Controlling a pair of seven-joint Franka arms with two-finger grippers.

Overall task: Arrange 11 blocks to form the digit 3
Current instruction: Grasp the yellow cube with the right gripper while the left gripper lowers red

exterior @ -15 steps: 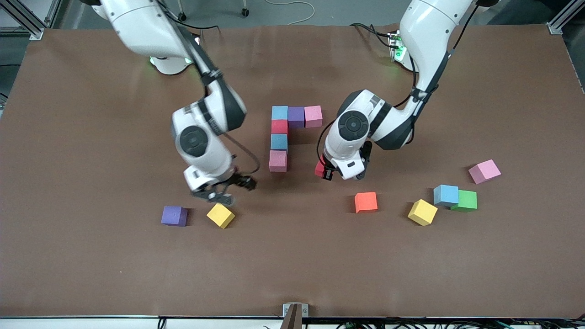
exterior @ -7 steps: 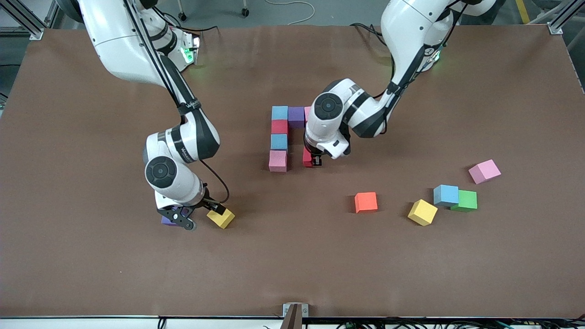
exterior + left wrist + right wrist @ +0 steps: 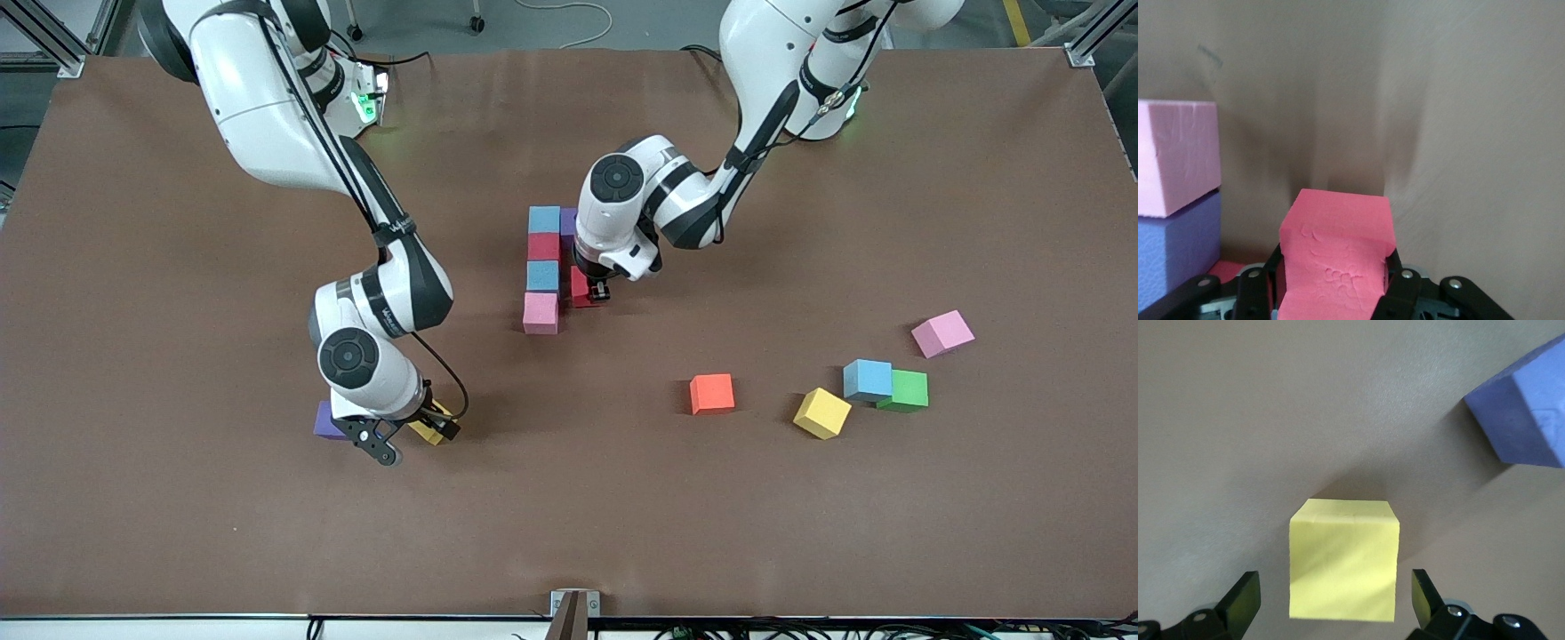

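On the bench [image 3: 178,533], the right gripper [image 3: 411,437] is down over a yellow cube [image 3: 1343,560], fingers [image 3: 1241,600] spread wide on either side of it and not yet touching. That looks like a line-up for a grasp. A purple cube [image 3: 325,421] lies just beside the yellow one, toward the right arm's end.

The landmark is the column [image 3: 542,267], the start of the digit: blue, red, blue and pink cubes in a touching line, with a purple cube [image 3: 569,220] touching its top blue one. The left gripper [image 3: 594,292] sits just beside the column's second blue cube [image 3: 542,275], fingers [image 3: 1405,283] clamped on a red cube [image 3: 1336,257], probably to begin the middle bar.

Well toward the left arm's end of the column lie loose orange [image 3: 712,393], yellow [image 3: 821,412], blue [image 3: 867,380], green [image 3: 909,389] and pink [image 3: 942,333] cubes, awaiting use.
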